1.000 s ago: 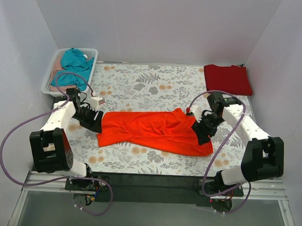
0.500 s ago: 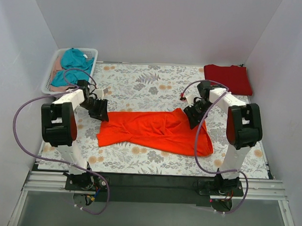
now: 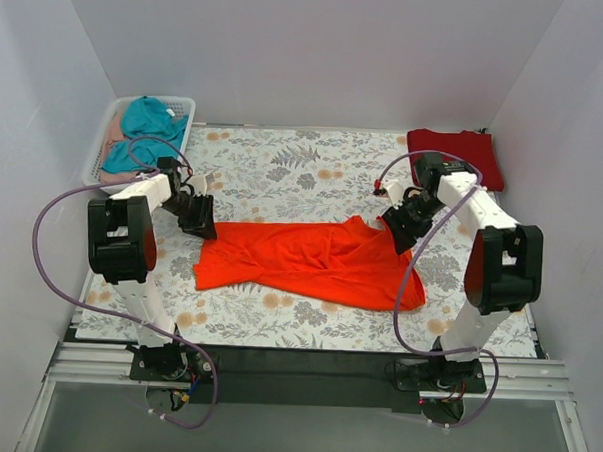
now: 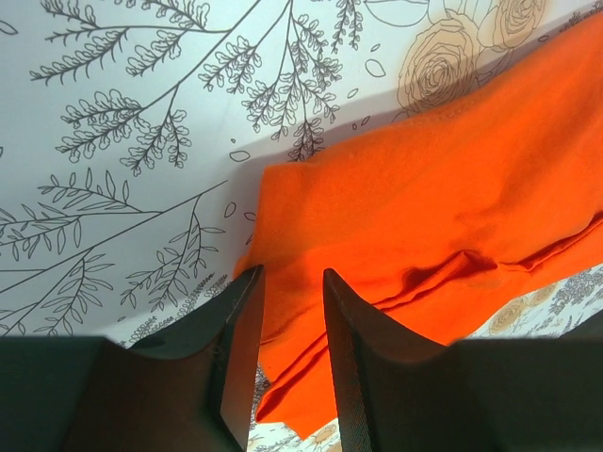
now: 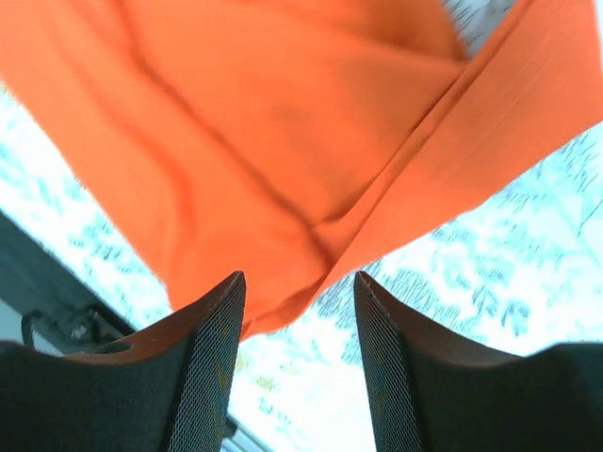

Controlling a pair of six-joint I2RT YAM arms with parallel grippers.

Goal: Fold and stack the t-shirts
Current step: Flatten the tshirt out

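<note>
The orange-red t-shirt (image 3: 310, 261) lies rumpled across the middle of the floral surface (image 3: 284, 170), stretched from 9 o'clock to 3 o'clock. At its 10 o'clock corner the left tool (image 3: 203, 227) hovers low over the cloth, fingers partly open. At its 2 o'clock edge the right tool (image 3: 401, 233) hangs over the fabric, fingers spread apart. The crimson t-shirt (image 3: 455, 158) rests folded at the surface's 1 o'clock corner.
</note>
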